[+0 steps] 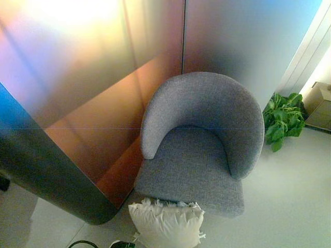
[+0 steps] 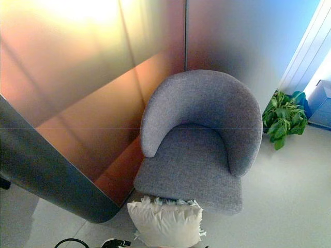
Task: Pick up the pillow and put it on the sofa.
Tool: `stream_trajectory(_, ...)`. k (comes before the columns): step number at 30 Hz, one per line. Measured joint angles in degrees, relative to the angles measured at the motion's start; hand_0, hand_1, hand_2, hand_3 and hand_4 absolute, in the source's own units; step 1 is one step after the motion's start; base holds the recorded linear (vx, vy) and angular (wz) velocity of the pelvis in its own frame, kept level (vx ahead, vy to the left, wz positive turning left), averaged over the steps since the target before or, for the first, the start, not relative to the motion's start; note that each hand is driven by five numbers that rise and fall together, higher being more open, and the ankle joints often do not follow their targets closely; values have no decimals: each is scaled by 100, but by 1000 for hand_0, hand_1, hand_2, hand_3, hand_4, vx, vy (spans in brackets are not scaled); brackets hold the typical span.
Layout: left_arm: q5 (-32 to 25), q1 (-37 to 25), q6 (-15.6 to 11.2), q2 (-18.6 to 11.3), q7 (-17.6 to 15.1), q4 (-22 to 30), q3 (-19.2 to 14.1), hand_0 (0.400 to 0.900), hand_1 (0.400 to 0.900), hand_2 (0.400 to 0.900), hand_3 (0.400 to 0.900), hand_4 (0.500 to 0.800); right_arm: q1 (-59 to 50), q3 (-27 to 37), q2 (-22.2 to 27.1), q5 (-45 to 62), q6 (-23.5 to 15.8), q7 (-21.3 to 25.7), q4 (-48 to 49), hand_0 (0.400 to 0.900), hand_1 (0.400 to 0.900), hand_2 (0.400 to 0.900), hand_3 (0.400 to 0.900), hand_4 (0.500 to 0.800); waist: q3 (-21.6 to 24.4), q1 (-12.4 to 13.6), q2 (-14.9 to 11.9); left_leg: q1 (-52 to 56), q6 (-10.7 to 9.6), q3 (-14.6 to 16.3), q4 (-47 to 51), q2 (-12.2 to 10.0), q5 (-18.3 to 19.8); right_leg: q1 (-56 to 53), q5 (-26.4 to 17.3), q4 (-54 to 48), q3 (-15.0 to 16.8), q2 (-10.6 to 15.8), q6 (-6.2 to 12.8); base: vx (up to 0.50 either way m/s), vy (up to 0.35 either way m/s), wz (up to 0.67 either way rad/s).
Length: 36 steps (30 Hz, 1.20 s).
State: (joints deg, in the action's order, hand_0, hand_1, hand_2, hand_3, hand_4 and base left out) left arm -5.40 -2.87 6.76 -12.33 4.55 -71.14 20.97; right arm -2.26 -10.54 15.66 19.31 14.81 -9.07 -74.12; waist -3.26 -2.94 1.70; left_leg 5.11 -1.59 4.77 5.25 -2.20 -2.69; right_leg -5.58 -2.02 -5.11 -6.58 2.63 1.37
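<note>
Centre frame: grey round-backed armchair (image 1: 199, 144) (the sofa), seat bare, its left side tight to the glossy wall panel (image 1: 77, 103). Open pale floor (image 1: 289, 196) to its right. Potted green plant (image 1: 283, 120) at right edge. White fringed pillow (image 1: 166, 223) bottom centre, on floor, touching the seat's front edge. Part of the left hand in view at the bottom edge, state of both hands unknown.

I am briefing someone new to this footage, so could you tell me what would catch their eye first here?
A rounded grey sofa chair fills the middle, set against a glossy wall panel. A white fringed pillow lies on the floor at the chair's front edge, bottom centre. A green potted plant stands to the right. Part of the left hand shows at the bottom edge.
</note>
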Motion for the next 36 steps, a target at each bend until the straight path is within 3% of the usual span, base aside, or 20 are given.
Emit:
stream_trajectory(12,5,-5,-28,-5,-56,6,3,900,900,900,900,800,-33,-1,0,0,22,-1,2,900,900,900,900,800,-31,-1,-12,-14,-4,29,0,-3,6,43,1,0,22,-2,2,14,1,-1)
stream_trajectory(21,56,-133,115,-31,-527,9,5,900,900,900,900,800,-192,-64,135,2,157,-77,62,900,900,900,900,800,-178,-19,84,-175,6,47,-45,2,-6,226,-15,6,51,6,10,-6,42,-1)
stream_trajectory(29,-7,-816,129,-355,-963,126,86,900,900,900,900,800,-765,-243,561,2,384,-172,167,900,900,900,900,800,-863,-34,441,-843,64,36,-61,49,-202,843,-230,23,52,51,6,-121,56,3)
stream_trajectory(36,-300,-1720,37,-843,-1101,142,187,900,900,900,900,800,-1640,-405,703,246,574,-262,155,900,900,900,900,800,-1604,-41,451,-1393,69,34,-64,57,-397,1402,-377,45,50,17,19,-113,-27,0)
